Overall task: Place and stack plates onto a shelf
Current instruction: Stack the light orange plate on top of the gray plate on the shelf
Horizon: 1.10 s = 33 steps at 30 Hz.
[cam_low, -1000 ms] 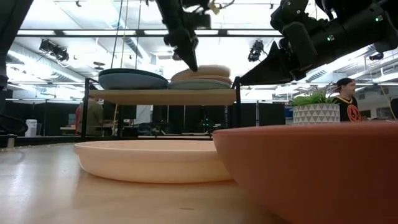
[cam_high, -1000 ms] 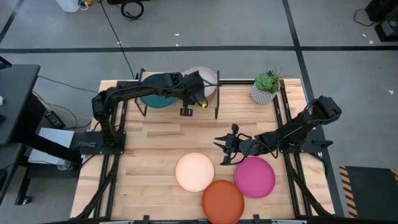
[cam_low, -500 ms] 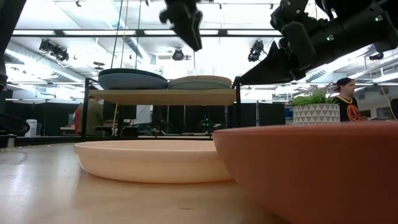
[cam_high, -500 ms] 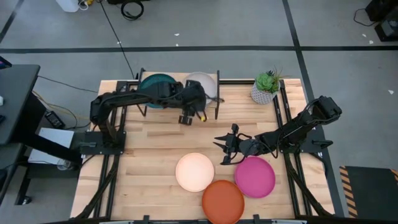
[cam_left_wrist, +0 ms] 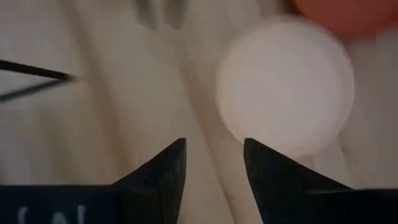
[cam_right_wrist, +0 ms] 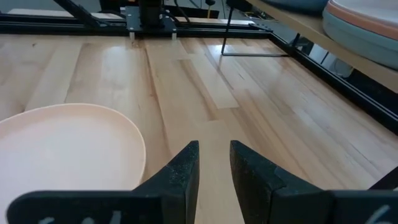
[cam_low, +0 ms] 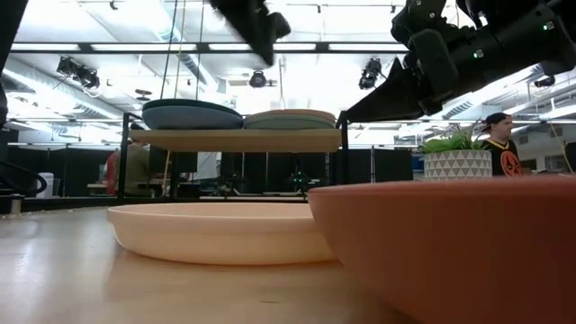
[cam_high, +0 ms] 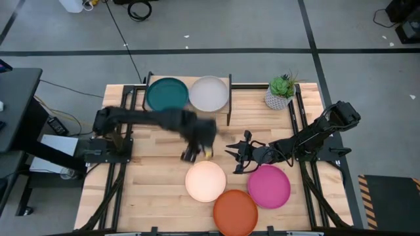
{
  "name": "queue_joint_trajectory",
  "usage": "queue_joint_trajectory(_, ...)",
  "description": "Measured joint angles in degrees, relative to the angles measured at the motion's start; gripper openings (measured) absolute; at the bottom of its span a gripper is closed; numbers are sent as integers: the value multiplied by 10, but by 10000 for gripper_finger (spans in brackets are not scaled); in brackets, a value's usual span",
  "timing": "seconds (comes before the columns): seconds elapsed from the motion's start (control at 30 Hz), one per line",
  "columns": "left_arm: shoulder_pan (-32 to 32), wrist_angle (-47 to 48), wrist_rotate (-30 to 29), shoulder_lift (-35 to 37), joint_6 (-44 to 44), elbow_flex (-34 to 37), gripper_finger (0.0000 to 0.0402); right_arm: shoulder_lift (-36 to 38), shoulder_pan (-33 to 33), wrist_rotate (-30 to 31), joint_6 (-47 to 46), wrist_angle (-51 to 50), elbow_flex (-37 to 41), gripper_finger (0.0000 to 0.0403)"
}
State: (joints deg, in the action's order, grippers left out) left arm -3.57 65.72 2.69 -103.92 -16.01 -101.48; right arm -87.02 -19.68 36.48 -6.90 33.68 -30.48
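Observation:
The shelf (cam_high: pixel 189 105) stands at the table's far edge. It bears a dark teal plate (cam_high: pixel 166 94) on its left stack and a cream-white plate (cam_high: pixel 209 93) on top of its right stack (cam_low: pixel 290 119). A peach plate (cam_high: pixel 205 181), a magenta plate (cam_high: pixel 269 186) and an orange plate (cam_high: pixel 235 212) lie flat on the table near the front. My left gripper (cam_high: pixel 195 151) hovers open just beyond the peach plate (cam_left_wrist: pixel 286 87), with nothing between its fingers. My right gripper (cam_high: pixel 236 156) waits open above the table, beyond the magenta plate.
A potted plant (cam_high: pixel 281 92) stands at the far right corner, beside the shelf. Black frame rails run along the table's left and right sides. Bare wood lies between the shelf and the three plates. A person (cam_low: pixel 500 144) is in the room behind.
My left gripper has let go of the cream-white plate, which has settled flat on the shelf's right stack. The gripper has then swung quickly away from the shelf toward the table's near edge, ending just beyond the peach plate.

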Motion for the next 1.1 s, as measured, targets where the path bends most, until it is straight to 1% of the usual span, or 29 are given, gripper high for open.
queue_joint_trajectory(0.07,-42,-22,-14,0,3,48,167,0,0,0,0,-4,0,96)
queue_joint_trajectory(0.17,-97,-59,-18,0,22,119,166,0,-1,0,0,-4,0,96)
queue_joint_trajectory(0.3,-162,-155,-18,0,78,193,166,0,0,0,0,3,0,96)
queue_joint_trajectory(0.37,-191,-193,-19,0,93,221,166,0,1,0,0,8,0,96)
queue_joint_trajectory(0.5,-234,-243,-23,0,115,250,166,0,5,-1,-4,10,0,96)
queue_joint_trajectory(0.63,-253,-293,-28,1,131,273,166,0,4,-1,-4,10,0,96)
queue_joint_trajectory(0.77,-260,-349,-35,1,128,309,166,0,4,-1,-2,10,0,96)
queue_joint_trajectory(1.0,-258,-379,-36,1,128,367,165,0,4,-1,-2,10,0,96)
queue_joint_trajectory(1.1,-259,-407,-38,1,125,391,156,0,4,-1,0,10,0,96)
